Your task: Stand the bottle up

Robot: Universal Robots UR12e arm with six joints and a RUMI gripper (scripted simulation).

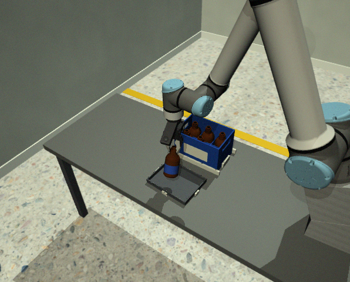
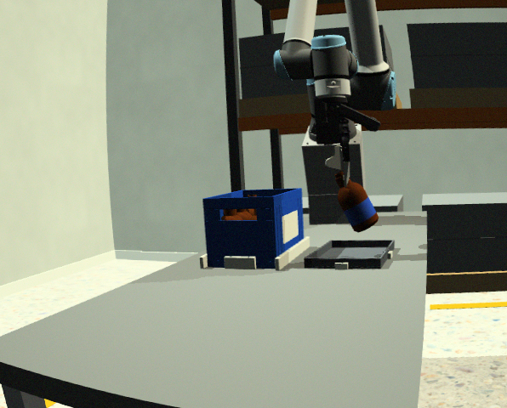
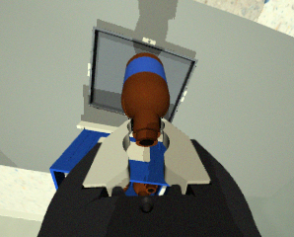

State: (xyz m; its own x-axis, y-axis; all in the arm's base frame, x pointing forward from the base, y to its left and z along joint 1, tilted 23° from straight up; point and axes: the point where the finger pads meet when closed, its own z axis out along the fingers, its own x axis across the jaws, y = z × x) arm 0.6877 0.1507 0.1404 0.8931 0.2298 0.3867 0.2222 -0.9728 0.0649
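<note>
A brown bottle (image 1: 171, 162) with a blue label hangs by its neck from my gripper (image 1: 172, 146), which is shut on it. The bottle hangs tilted above the dark tray (image 1: 177, 183), clear of the tray floor; the exterior view shows the bottle (image 2: 356, 206) in the air over the tray (image 2: 348, 254). In the wrist view my gripper (image 3: 146, 118) holds the bottle (image 3: 145, 97) at the neck, with the tray below. The blue crate (image 1: 206, 143) stands just beside the tray and holds several upright brown bottles. The crate also shows in the exterior view (image 2: 254, 226).
The crate rests on pale blocks (image 2: 239, 262) at its base. Shelving with dark boxes (image 2: 464, 57) stands behind the table. A yellow floor line (image 1: 260, 141) runs past the table's far edge.
</note>
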